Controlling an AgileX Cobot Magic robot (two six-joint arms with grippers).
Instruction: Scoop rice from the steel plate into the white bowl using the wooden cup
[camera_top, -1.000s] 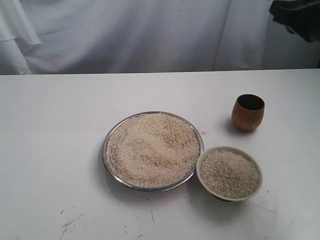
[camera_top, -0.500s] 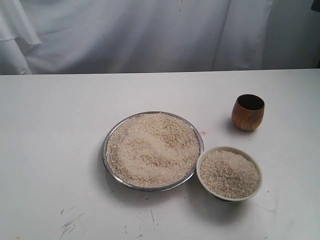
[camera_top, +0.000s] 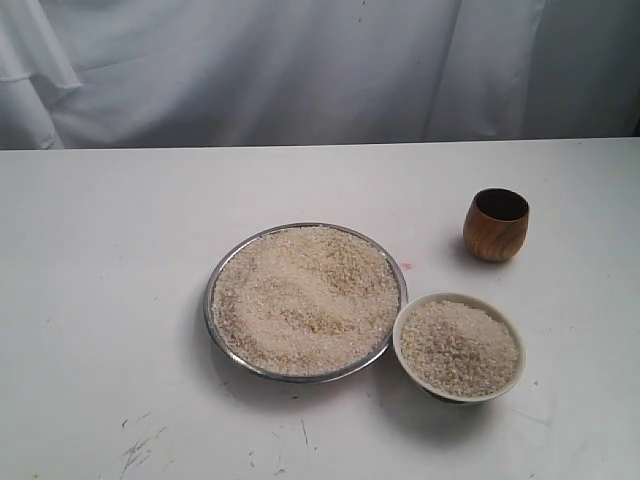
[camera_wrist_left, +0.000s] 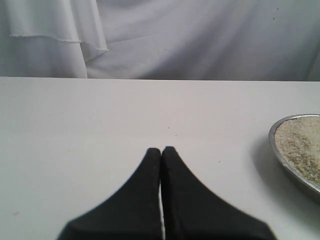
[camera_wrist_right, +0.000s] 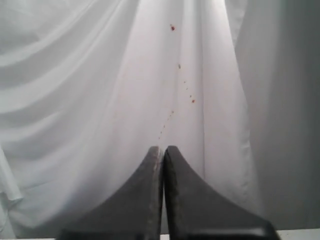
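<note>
Withdrawn from the table's far right corner, my right hand (camera_wrist_right: 163, 150) is pinched closed and empty, as is my left hand (camera_wrist_left: 161, 150). The cup (camera_top: 496, 225) stands free near the right edge; the brimful bowl (camera_top: 458, 296) could overflow with another scoop.

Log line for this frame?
left gripper shut, empty | right gripper shut, empty | wooden cup upright, free | white bowl holds rice

The white table (camera_top: 100, 250) carries the steel plate (camera_top: 213, 330), white bowl (camera_top: 512, 380) and wooden cup (camera_top: 494, 236).
</note>
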